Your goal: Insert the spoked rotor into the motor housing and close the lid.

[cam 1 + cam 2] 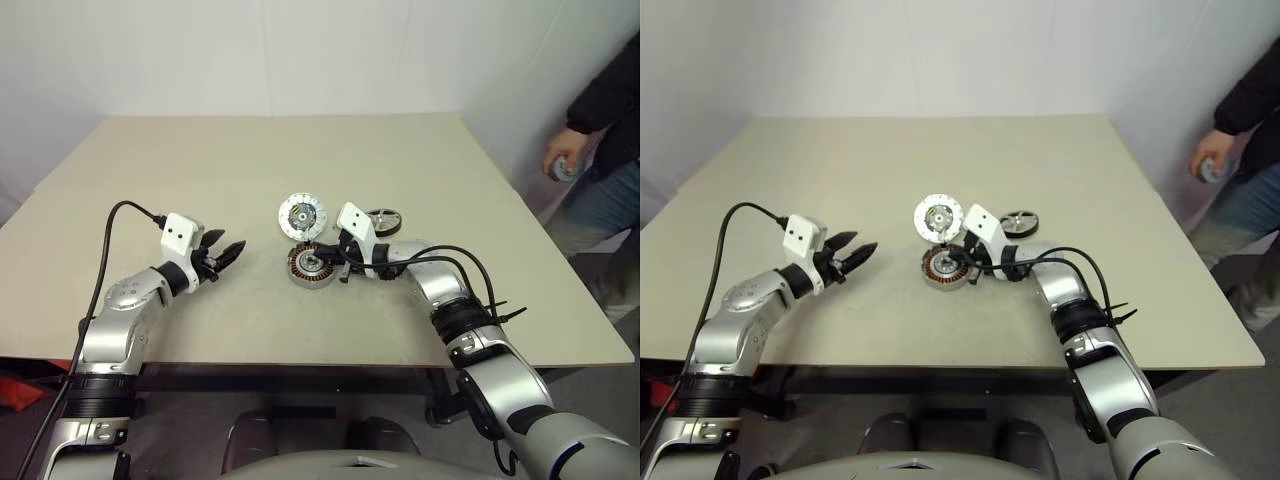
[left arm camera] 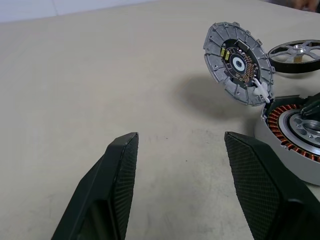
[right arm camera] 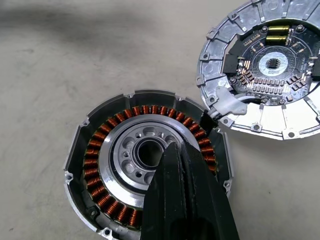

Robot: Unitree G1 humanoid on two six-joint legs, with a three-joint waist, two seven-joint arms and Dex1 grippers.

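Observation:
The motor housing (image 1: pixel 306 265) lies near the table's middle, its copper windings (image 3: pixel 100 160) ringing a silver hub. Its lid (image 1: pixel 302 215), a silvery disc with a circuit face, stands tilted open at the housing's far rim (image 3: pixel 265 65). The spoked rotor (image 1: pixel 383 221) lies flat on the table just behind my right wrist. My right gripper (image 3: pixel 176 150) is shut with nothing in it, its tip over the housing's hub. My left gripper (image 1: pixel 222 255) hangs open and empty to the left of the housing, apart from it, with the lid (image 2: pixel 240 62) and rotor (image 2: pixel 295 52) beyond its fingers (image 2: pixel 120 165).
The beige table (image 1: pixel 200 170) has bare room to the left and at the back. A person (image 1: pixel 605 100) stands past the table's right edge, a hand holding a small grey thing. A black cable loops from my right forearm (image 1: pixel 470 270).

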